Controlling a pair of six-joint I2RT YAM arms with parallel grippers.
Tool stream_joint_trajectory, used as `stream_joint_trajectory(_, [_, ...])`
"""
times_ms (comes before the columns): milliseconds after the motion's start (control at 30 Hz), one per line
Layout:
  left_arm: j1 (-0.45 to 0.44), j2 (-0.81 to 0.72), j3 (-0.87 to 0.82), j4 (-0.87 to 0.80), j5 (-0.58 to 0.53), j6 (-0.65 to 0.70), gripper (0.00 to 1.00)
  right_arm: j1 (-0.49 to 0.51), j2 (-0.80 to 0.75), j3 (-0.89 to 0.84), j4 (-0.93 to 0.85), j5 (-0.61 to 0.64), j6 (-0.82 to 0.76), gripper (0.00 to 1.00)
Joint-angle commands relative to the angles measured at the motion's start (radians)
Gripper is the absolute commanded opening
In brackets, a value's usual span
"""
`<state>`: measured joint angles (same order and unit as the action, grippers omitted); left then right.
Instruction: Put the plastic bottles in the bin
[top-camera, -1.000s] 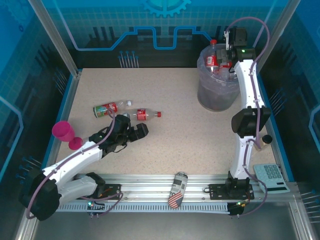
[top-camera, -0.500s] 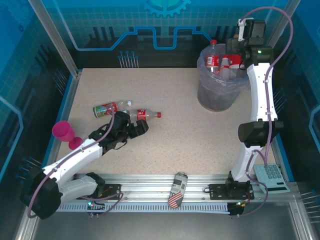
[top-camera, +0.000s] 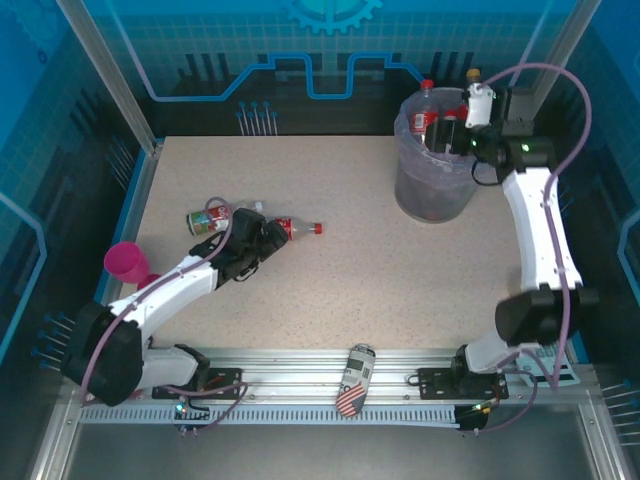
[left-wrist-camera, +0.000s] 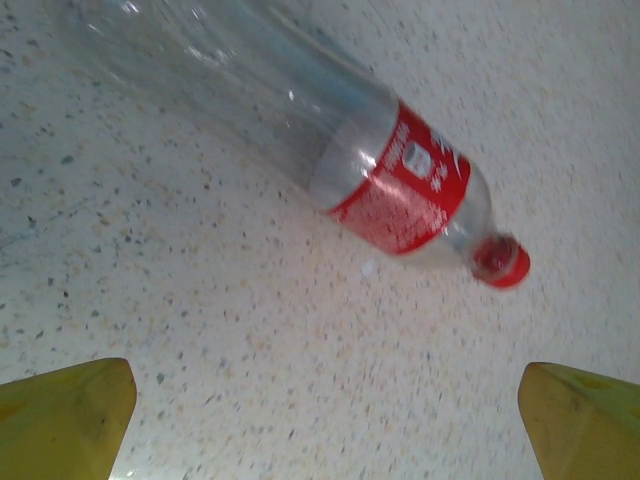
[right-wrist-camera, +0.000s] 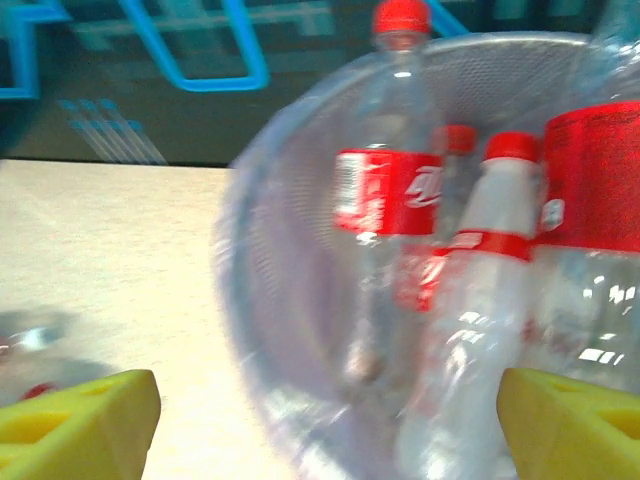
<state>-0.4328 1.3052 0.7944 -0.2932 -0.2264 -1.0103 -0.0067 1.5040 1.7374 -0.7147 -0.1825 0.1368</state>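
One red-labelled bottle (left-wrist-camera: 395, 190) lies on its side on the surface (top-camera: 400, 280) just ahead of my left end effector (left-wrist-camera: 320, 430), whose fingers stand wide apart with nothing between them. The bottle lies slantwise across the wrist view, its red cap (left-wrist-camera: 500, 262) toward the right finger. I judge this pickup to be the step in hand. To do it well I would turn the wrist so the fingers straddle the labelled middle square-on, come down low, and close gently. The thin clear wall will likely buckle or roll away under a skewed pinch. A green-labelled bottle (top-camera: 207, 221) lies close beyond, so I would keep the fingers clear of it.

My right end effector (right-wrist-camera: 325, 430) hangs by the rim of the bin (top-camera: 425, 195), fingers apart and empty. Several bottles (right-wrist-camera: 385, 200) stand inside the bin against its lavender liner.

The surface is pale and speckled. A pink cup (top-camera: 125, 262) sits at its left edge, and a stars-and-stripes can (top-camera: 354, 380) rests on the metal rail at the near side. Blue-lit panelled walls enclose the cell.
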Motion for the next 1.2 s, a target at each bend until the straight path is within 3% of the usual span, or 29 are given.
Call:
stream_joint_trajectory(0, [0.011,0.070,0.074,-0.043,-0.108,-0.137,0.99,0.021,-0.157,-0.153,0.136,-0.141,0.093,0.88])
stream_joint_trajectory(233, [0.028,0.244,0.177,-0.021,-0.158,-0.301,0.98,0.022,-0.358,-0.360,0.103,-0.104,0.091,0.89])
stream_joint_trajectory(600, [0.041,0.395,0.204,0.007,-0.280,-0.541,0.95,0.022,-0.380,-0.380,0.044,-0.111,0.051,0.89])
stream_joint_trajectory(833, [0.046,0.478,0.218,0.027,-0.233,-0.569,0.91,0.022,-0.382,-0.417,0.055,-0.129,0.060,0.89])
stream_joint_trajectory(1167, [0.046,0.471,0.182,0.057,-0.199,-0.532,0.71,0.024,-0.426,-0.456,0.033,-0.139,0.073,0.89])
